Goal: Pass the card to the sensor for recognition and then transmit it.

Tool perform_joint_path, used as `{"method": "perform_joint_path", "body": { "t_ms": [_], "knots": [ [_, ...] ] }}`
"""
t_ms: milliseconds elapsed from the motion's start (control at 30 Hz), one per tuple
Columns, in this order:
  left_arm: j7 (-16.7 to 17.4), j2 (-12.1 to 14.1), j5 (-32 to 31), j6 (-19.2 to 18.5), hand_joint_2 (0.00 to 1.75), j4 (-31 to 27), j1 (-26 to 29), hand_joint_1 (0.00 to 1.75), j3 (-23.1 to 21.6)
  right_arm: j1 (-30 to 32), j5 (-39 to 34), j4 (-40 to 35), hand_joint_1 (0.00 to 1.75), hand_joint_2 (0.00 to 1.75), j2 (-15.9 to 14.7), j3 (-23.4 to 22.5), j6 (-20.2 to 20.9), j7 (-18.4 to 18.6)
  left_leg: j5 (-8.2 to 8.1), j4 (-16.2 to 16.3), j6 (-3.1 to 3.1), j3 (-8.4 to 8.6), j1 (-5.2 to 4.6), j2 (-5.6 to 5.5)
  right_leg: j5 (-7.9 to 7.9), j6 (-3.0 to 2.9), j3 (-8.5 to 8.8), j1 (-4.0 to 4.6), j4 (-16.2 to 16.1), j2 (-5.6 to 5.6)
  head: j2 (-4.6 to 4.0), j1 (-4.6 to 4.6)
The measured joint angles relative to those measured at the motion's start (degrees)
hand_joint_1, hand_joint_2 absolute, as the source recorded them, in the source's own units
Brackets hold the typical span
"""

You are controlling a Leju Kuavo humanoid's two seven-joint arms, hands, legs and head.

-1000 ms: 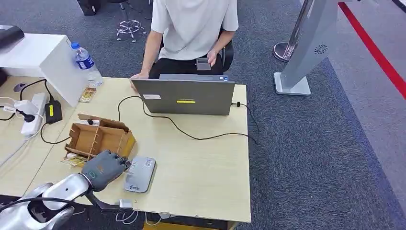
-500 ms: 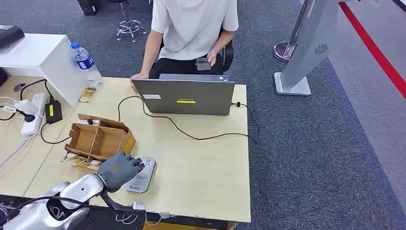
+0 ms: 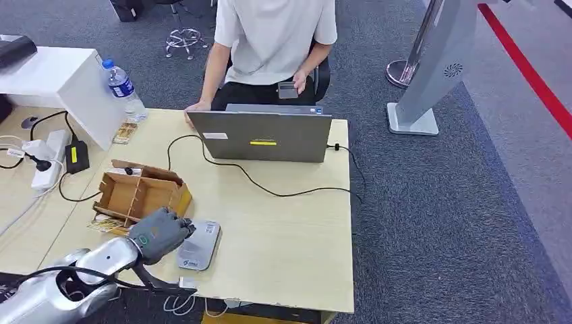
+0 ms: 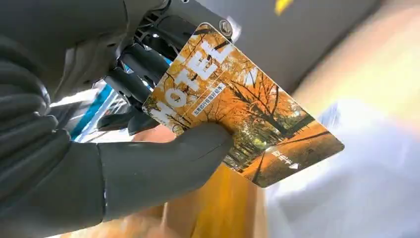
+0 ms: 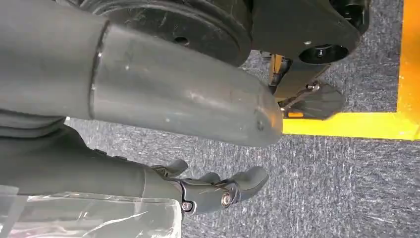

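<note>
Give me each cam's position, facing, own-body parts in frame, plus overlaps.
Head view: high on the body, looking down at the light wooden table; silver left arm, left hand over the flat grey card sensor.
Left wrist view: behind the left hand, which holds the orange autumn-tree hotel card.
Right wrist view: looks down at grey carpet; right hand empty, fingers apart.
Shared: head and left wrist views both show the left hand.

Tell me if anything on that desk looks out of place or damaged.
Nothing looks damaged or spilled. The cardboard box sits askew with its flaps open, and a loose card pokes out beside it. The left hand holds the hotel card by the grey sensor.
</note>
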Motion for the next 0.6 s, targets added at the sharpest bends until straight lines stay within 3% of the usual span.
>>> {"method": "perform_joint_path", "body": {
  "t_ms": [200, 367, 433, 500, 600],
  "knots": [
    [0.0, -9.8, -4.1, 18.4, 1.75, -0.3, -4.4, 1.75, 1.4, -0.3, 2.4, 0.0, 0.0, 0.0, 0.0, -0.1, 0.6, -0.4, 0.03, 0.1, 0.07, -0.09, -0.09, -0.13, 0.07, 0.12, 0.04, -0.1, 0.0, -0.1, 0.0, 0.0],
    [0.4, -15.7, -8.2, 32.6, 1.75, -2.4, -7.8, 1.75, 6.0, -1.1, 5.3, 0.0, 0.0, 0.0, 0.1, 0.4, 0.9, 0.3, 0.06, 0.1, 0.12, -0.17, -0.08, -0.16, 0.09, 0.14, -0.02, -0.09, 0.0, -0.13, 0.0, 0.0],
    [0.0, -17.1, -8.7, 33.5, 1.75, -2.5, -10.6, 1.75, 9.0, -1.7, 6.2, 0.0, 0.0, 0.0, 0.3, 0.8, 1.2, 0.9, 0.07, 0.1, 0.12, -0.13, -0.08, -0.13, 0.1, 0.14, -0.03, -0.09, 0.0, -0.11, 0.0, -0.02],
    [0.7, -18.0, -10.4, 30.6, 1.75, -1.0, -14.4, 1.75, 12.0, -2.1, 7.2, 0.0, 0.0, 0.0, 0.3, 1.4, 1.7, 1.4, 0.15, 0.1, 0.16, -0.15, -0.07, -0.14, 0.11, 0.15, -0.05, -0.08, 0.0, -0.13, 0.0, -0.04],
    [1.0, -19.0, -12.3, 27.1, 1.75, 6.8, -22.9, 1.75, 15.1, -2.9, 8.4, 0.0, 0.0, 0.0, 0.4, 2.1, 2.3, 2.5, 0.29, 0.1, 0.03, -0.22, -0.01, -0.2, 0.28, 0.0, -0.14, -0.04, 0.0, -0.17, 0.0, 0.09]
  ]
}}
